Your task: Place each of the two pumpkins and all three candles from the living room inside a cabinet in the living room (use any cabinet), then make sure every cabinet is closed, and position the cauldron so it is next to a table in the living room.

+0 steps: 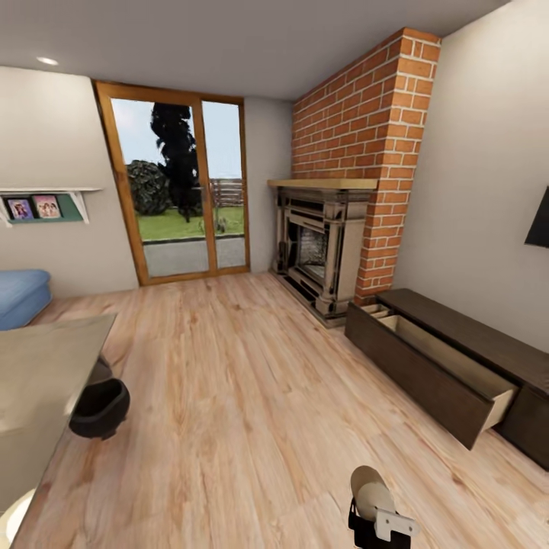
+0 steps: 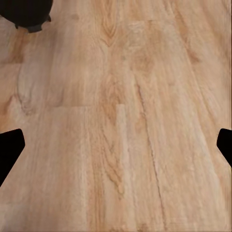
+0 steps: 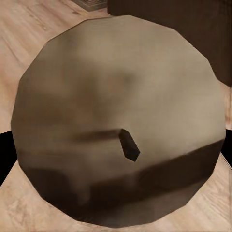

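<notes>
While we carry a candle [image 3: 118, 130] in the right end effector [image 1: 375, 507], the step in hand is plainly the ferrying of it to the cabinet [image 1: 457, 358]. In the right wrist view the candle's beige top with its dark wick [image 3: 129, 146] sits square between the black fingers [image 3: 4, 154], which are closed against its sides; in the head view the same candle shows low in front of us, above the floor [image 1: 252, 396].

Our left end effector [image 2: 116, 145] hangs wide open over bare floorboards and holds nothing.

The cabinet stands along the right-hand wall, just past the brick fireplace [image 1: 324, 252]. Its long drawer [image 1: 450, 374] is pulled out, pale inside, and we can see nothing in the part that shows.

The cauldron [image 1: 99, 409] sits on the floor to our left, close beside the tabletop [image 1: 38, 381].

We judge the next move to be a drive toward the drawer, then a reach over its front edge so the candle goes down upright inside before release.
</notes>
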Robot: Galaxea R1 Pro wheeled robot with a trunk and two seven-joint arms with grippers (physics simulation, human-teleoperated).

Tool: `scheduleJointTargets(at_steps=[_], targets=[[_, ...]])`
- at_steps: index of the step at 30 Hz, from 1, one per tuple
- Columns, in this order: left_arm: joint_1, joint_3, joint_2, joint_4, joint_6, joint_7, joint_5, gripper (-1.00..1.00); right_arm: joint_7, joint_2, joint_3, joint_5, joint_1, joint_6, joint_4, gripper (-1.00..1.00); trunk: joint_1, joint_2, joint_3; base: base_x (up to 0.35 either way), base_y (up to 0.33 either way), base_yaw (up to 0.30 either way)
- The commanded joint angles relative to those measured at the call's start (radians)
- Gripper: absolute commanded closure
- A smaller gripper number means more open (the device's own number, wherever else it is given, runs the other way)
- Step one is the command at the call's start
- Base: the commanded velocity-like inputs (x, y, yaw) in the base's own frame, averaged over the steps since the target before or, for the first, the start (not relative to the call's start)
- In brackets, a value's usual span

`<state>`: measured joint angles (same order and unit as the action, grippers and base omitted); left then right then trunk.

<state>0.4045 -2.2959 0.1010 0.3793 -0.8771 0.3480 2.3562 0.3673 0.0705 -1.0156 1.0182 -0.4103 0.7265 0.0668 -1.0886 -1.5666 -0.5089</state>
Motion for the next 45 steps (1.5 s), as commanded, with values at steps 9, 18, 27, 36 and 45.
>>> scheduleJointTargets(at_steps=[9,18,27,36,45], targets=[[0.002,-0.008,0.0,0.003,-0.004,0.008,0.0,-1.0,0.007,0.002,-0.011,-0.001,-0.001,0.001,0.001,1.0,0.015,0.027,0.016,0.326,-0.051,-0.251],[0.002,-0.008,0.0,0.003,-0.005,0.009,0.0,-1.0,0.007,0.003,-0.012,-0.001,-0.001,0.001,0.001,1.0,0.049,0.09,0.046,0.311,-0.185,-0.136],[0.002,-0.008,0.0,0.003,-0.005,0.009,0.0,-1.0,0.008,0.003,-0.012,-0.001,-0.001,0.001,0.001,1.0,0.084,0.153,0.074,0.301,-0.203,-0.002],[0.002,-0.008,0.0,0.003,-0.004,0.009,0.0,-1.0,0.007,0.003,-0.012,-0.001,-0.001,-0.024,0.001,1.0,0.118,0.216,0.103,0.3,-0.205,0.0],[0.002,-0.008,0.0,0.003,-0.004,0.009,0.0,-1.0,0.007,0.005,-0.014,-0.003,-0.001,-0.028,0.001,1.0,0.153,0.279,0.128,0.3,-0.205,0.0]])
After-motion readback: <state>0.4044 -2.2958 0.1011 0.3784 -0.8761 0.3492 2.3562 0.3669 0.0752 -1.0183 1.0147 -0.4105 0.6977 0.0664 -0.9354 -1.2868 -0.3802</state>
